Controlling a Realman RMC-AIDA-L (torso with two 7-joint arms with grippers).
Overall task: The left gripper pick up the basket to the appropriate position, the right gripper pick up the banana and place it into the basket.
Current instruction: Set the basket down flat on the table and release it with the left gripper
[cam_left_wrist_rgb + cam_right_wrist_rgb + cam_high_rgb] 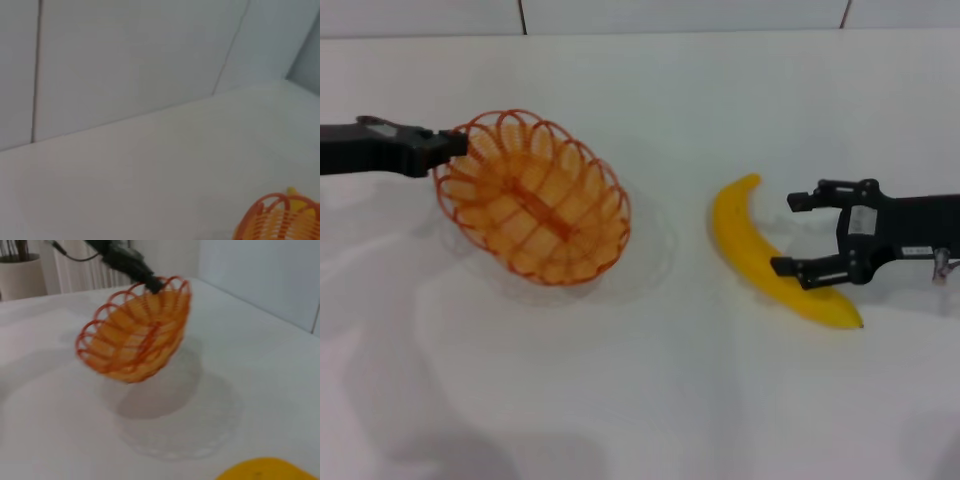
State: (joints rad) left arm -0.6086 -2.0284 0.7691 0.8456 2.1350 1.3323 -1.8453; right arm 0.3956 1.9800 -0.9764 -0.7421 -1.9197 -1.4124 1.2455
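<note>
The orange wire basket hangs tilted a little above the white table, its shadow below it. My left gripper reaches in from the left and is shut on the basket's rim. The basket and the left gripper also show in the right wrist view, and the basket's rim shows in the left wrist view. The yellow banana lies on the table at the right. My right gripper stands open beside it, the nearer finger over the banana's middle, the farther finger off to its side. A bit of banana shows in the right wrist view.
The white table runs back to a tiled wall. In the right wrist view a pale plant pot stands beyond the table.
</note>
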